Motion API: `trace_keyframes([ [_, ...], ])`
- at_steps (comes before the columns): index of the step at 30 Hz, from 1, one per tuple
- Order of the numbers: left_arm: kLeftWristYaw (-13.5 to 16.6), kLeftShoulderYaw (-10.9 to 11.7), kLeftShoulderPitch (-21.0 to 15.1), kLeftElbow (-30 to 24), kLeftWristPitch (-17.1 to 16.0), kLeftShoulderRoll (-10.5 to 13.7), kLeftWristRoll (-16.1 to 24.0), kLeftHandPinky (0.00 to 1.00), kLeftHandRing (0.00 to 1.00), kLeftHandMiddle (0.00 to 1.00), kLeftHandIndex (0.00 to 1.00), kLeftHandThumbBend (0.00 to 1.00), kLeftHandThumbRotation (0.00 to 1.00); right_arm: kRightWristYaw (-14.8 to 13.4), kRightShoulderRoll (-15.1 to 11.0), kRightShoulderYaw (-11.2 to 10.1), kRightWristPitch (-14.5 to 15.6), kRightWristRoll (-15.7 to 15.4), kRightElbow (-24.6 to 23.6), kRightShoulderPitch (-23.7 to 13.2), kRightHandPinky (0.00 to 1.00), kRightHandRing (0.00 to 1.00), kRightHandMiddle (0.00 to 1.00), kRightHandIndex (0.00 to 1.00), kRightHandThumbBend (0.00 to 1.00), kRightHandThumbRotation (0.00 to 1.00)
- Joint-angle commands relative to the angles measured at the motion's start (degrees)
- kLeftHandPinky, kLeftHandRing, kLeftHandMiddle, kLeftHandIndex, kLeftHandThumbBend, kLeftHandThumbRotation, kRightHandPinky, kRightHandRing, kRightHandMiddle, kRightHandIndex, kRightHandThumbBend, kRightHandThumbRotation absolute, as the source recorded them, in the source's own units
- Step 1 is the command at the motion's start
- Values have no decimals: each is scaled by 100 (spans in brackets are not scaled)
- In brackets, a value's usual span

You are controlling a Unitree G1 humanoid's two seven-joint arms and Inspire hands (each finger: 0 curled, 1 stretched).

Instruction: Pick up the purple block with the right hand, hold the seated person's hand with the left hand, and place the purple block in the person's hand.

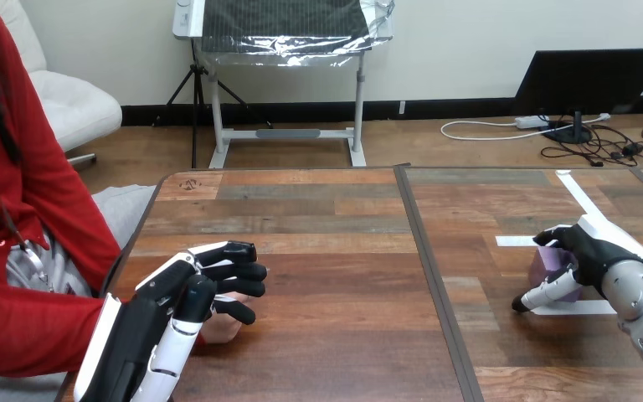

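The purple block [545, 263] rests on the table at the right, between two strips of white tape. My right hand [590, 251] reaches over it from the right, with fingers curled across its top and the thumb [544, 293] along its near side, so most of the block is hidden. At the lower left, my left hand [176, 301] is held in the air, blocking the view of the person's hand [222, 328], its black fingers holding nothing. Only a small patch of the person's hand shows under my fingers, near the table's left edge.
White tape strips [576, 193] mark the right half of the table. A dark seam [435, 285] runs front to back between the two tabletops. The person's red sleeve [25, 331] lies along the left edge.
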Motion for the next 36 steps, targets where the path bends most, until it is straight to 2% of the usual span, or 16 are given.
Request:
trace_keyframes([
  [1, -26, 57, -322, -107, -122, 3, -79, 50, 63, 65, 66, 56, 87, -12, -29, -93, -89, 117, -32, -252, 79, 80, 83, 84, 74, 0],
  [9, -58, 54, -310, -125, -96, 4, -116, 50, 63, 65, 66, 56, 87, -42, -71, -109, -208, 117, -33, -235, 71, 74, 79, 81, 68, 0],
  [18, -101, 79, -319, -98, -149, 30, -126, 51, 63, 65, 66, 54, 88, -84, -61, -127, -168, 136, -34, -256, 65, 68, 74, 77, 65, 0],
  [27, -100, 108, -314, -107, -141, 27, -109, 51, 62, 65, 66, 56, 88, -157, -81, -17, -64, 15, -35, -304, 62, 66, 71, 72, 65, 0],
  [36, -96, 121, -307, -115, -143, 16, -111, 51, 62, 64, 65, 58, 88, -234, -84, 6, -13, -45, -34, -323, 56, 61, 66, 66, 67, 0],
])
